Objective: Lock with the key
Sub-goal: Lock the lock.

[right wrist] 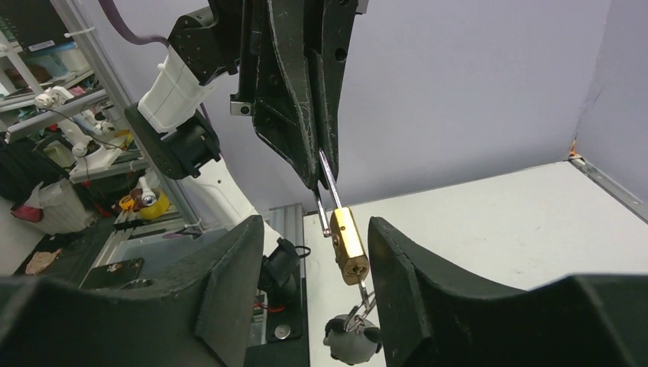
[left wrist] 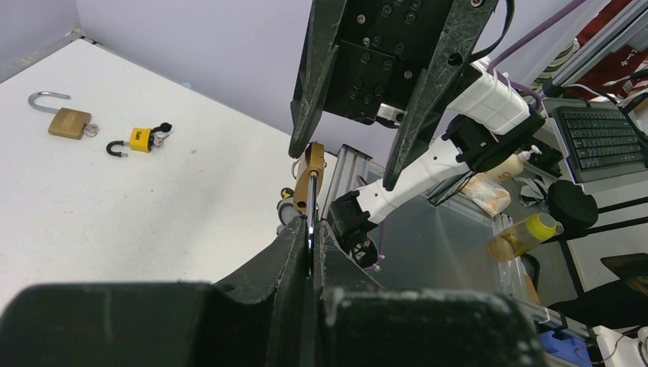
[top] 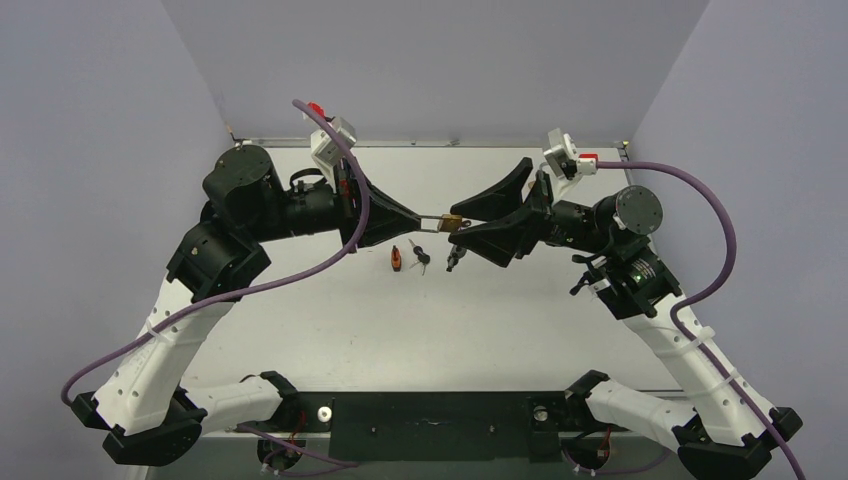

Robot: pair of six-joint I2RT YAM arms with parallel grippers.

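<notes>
Surroundings: a second padlock (left wrist: 67, 122) in brass, shackle swung open, and a small yellow padlock (left wrist: 139, 140) with a dark key lie on the white worktop (left wrist: 153, 222), well apart from both sets of jaws.
In the way: the two black fingers (right wrist: 229, 267) of the right jaws flank the lock body, near it but not touching.
Left jaws: pressed together, pinching the thin steel shackle at their tips.
Right jaws: spread, meeting the left jaws tip to tip above the worktop.
Task lock: the brass padlock (right wrist: 350, 245) hangs in the air, its body past the left jaws' tips and inside the right jaws' gap.
Look: small rectangular brass body; one shackle leg ends free just beside its top.
Key: a key ring (right wrist: 361, 304) and dark key head (right wrist: 351, 340) dangle from the body's lower end.
</notes>
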